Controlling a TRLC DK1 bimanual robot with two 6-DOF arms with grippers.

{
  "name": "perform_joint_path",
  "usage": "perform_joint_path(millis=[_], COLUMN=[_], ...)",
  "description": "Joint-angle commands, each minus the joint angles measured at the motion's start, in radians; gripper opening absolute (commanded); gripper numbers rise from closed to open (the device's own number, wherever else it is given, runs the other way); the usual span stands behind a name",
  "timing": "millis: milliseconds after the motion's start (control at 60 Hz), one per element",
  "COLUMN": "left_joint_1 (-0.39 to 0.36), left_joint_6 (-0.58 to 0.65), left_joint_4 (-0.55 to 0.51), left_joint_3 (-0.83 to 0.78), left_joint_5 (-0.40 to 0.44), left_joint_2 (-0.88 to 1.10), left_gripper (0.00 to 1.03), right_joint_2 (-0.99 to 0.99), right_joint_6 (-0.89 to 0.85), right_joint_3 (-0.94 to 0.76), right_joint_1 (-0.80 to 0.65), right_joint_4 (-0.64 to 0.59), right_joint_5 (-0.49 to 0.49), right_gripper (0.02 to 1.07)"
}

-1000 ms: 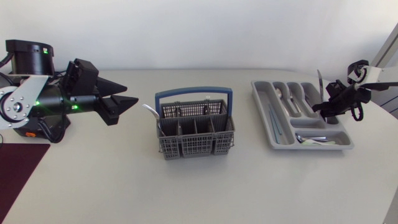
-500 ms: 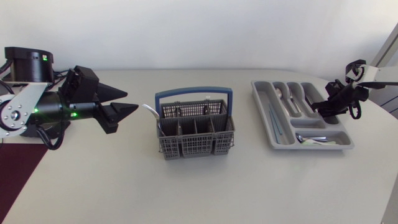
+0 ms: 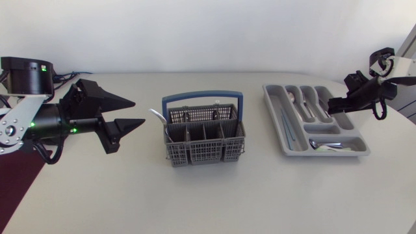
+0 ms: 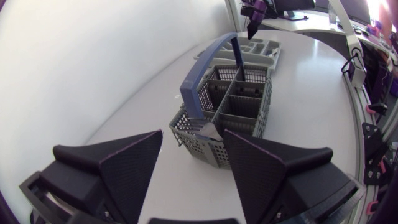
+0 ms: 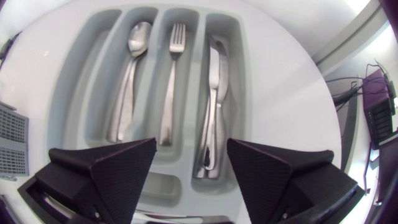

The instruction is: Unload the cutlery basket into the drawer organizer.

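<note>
Grey cutlery basket (image 3: 203,153), blue handle, sits mid-desk (image 3: 208,201); drawer organizer (image 3: 273,116) well apart on its right. Left gripper (image 3: 127,112) near the basket, wide open, empty. Right gripper (image 3: 335,105) over the organizer's outer side.
Left wrist: basket just ahead of the spread fingers, one utensil (image 4: 208,129) poking out its near corner.
Right wrist: gripper wide open, empty, above the organizer; spoon (image 5: 134,62), fork (image 5: 172,74), knives (image 5: 214,93) in separate slots.

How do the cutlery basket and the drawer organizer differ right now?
The cutlery basket is dark grey mesh, deep, with a blue handle; the drawer organizer is a pale, shallow solid tray. The basket shows only one utensil sticking out; the organizer holds a spoon, fork and knives lying flat. Both are compartmented.
</note>
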Motion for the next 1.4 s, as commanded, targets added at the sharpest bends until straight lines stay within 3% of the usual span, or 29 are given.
perform_joint_path(millis=[0, 650, 950, 1017, 1133, 1267, 1383], left_joint_1=[-0.011, -0.045, -0.059, -0.062, -0.068, -0.077, -0.086], left_joint_6=[0.078, 0.508, 0.600, 0.615, 0.630, 0.650, 0.658], left_joint_4=[-0.010, -0.346, -0.403, -0.420, -0.432, -0.437, -0.440], left_joint_3=[0.011, 0.284, 0.378, 0.401, 0.419, 0.436, 0.439], left_joint_5=[0.010, -0.028, -0.062, -0.063, -0.063, -0.063, -0.062], left_joint_2=[-0.006, 0.170, 0.288, 0.314, 0.334, 0.359, 0.363], left_gripper=[0.69, 0.68, 0.65, 0.56, 0.54, 0.39, 0.33], right_joint_2=[-0.085, -0.505, -0.629, -0.646, -0.663, -0.669, -0.675], right_joint_6=[-0.020, -0.078, -0.084, -0.083, -0.078, -0.069, -0.063], right_joint_3=[-0.093, -0.489, -0.630, -0.656, -0.688, -0.713, -0.729], right_joint_1=[0.040, 0.292, 0.433, 0.459, 0.496, 0.540, 0.583], right_joint_4=[0.023, 0.130, 0.175, 0.187, 0.199, 0.212, 0.225], right_joint_5=[-0.007, -0.055, -0.052, -0.044, -0.033, -0.015, 0.008], right_gripper=[0.92, 0.94, 0.94, 0.94, 0.94, 0.94, 0.94])
